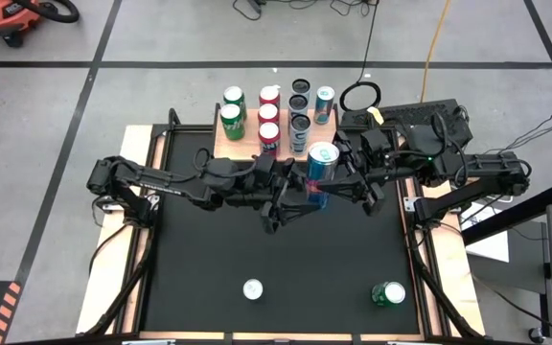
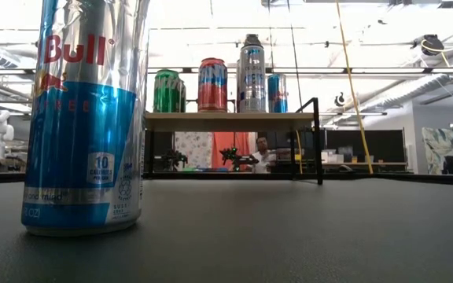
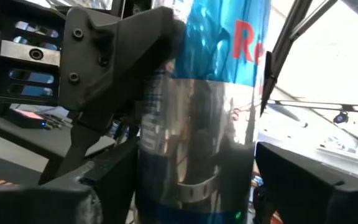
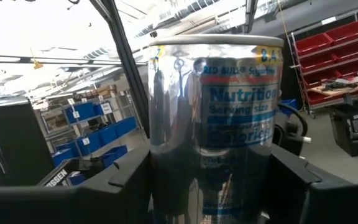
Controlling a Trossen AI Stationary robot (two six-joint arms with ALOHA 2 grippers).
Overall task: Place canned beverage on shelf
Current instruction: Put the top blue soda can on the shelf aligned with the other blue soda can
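Item: tall silver-and-blue can (image 1: 321, 165), held in the air above the black worktop (image 1: 199, 287), just in front of the shelf (image 1: 230, 148).

My right claw (image 1: 338, 177): closed on the can's upper part, one finger on each side; in the right wrist view the can (image 4: 213, 124) fills the gap between my fingers (image 4: 303, 180), its nutrition label facing the camera.

My left claw (image 1: 300, 192): at the can's lower part, jaws standing around it; in the left wrist view the can (image 3: 204, 124) sits between my fingers (image 3: 309, 180), with a sliver of space showing on one side. I cannot tell whether these fingers press the can or only flank it.

Shelf: light-wood board on black legs at the far edge of the worktop, already carrying green, red, dark-topped and blue cans in rows (image 2: 211, 85).

Also on the worktop: one silver-and-blue can (image 2: 85, 118) upright near the front edge, close to the low camera; one green can (image 1: 388, 293) on the front right.
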